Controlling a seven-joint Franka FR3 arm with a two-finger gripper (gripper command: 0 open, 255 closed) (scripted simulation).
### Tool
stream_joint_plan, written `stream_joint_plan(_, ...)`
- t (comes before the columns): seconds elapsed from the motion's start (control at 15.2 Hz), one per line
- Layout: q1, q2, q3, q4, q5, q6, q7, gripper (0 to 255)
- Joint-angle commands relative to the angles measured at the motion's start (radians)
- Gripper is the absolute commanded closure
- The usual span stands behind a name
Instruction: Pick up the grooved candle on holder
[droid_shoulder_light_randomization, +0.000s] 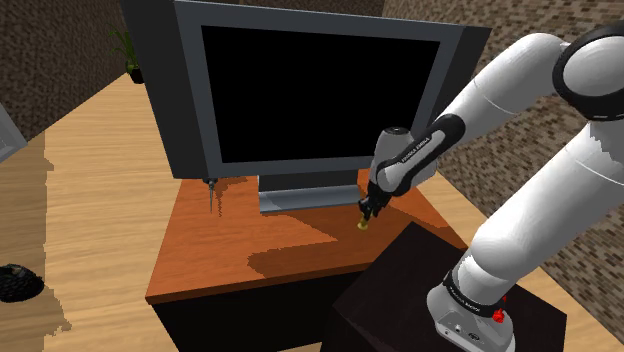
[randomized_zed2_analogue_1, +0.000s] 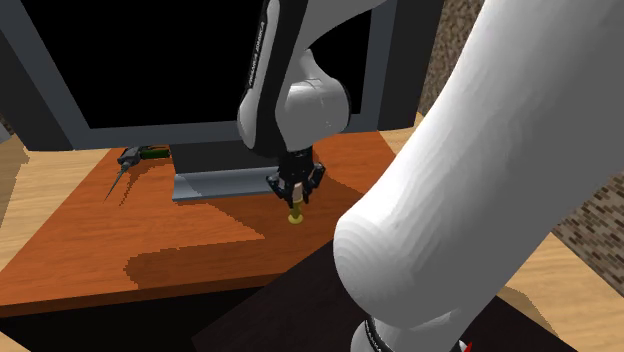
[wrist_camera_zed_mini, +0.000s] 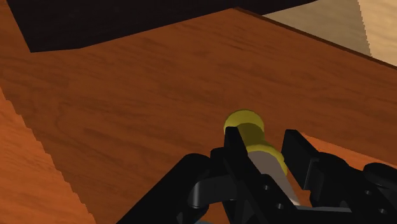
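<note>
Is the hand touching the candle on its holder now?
Touching. In the wrist view the hand clasps the candle: both fingers press against it, no gap.

Shoulder cam behind stand (droid_shoulder_light_randomization: 392, 292), 2nd closer, both facing monitor (droid_shoulder_light_randomization: 320, 95); wrist nr tabletop (wrist_camera_zed_mini: 127, 95)

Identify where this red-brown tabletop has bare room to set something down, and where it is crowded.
The widest bare patch is the tabletop strip between the monitor base and the front edge, from the pointed tool across to the candle. Crowded: around the gripper clasping the candle, and behind, under the monitor.
</note>
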Motion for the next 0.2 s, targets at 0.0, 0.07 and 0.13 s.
stream_joint_plan(0.0, 0.000, -0.038, 0.000, 0.002, 0.000, -0.040, -0.002, 255)
stream_joint_plan(0.07, -0.001, -0.041, 0.000, 0.002, 0.000, -0.043, -0.002, 255)
stream_joint_plan(0.13, -0.001, -0.041, 0.000, 0.002, 0.000, -0.043, -0.002, 255)
